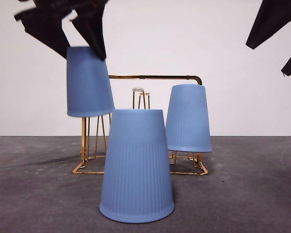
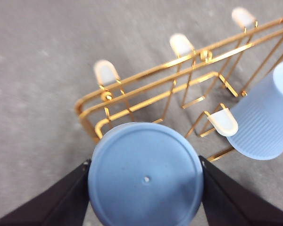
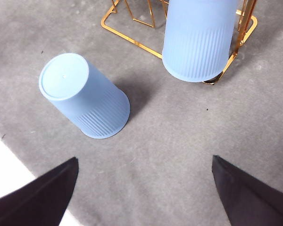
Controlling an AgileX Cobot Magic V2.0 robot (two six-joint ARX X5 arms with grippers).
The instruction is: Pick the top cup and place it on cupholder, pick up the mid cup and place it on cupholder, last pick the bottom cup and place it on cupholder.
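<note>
Plain white wall at twelve o'clock, unmarked. Dark grey matte table surface runs to it. Even lighting, soft shadows. Pale strip at one edge, possibly the floor.

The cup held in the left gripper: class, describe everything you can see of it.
The held cup is pale blue and matt, plastic by its look, with fine vertical ribs and a flat round base with a small central dot. It hangs upside down, mouth downward, slightly tilted, above the end of the gold cupholder away from the cup already on it. The left gripper clamps it near the base, a black jaw on each side. Whether it touches a peg cannot be seen.
</note>
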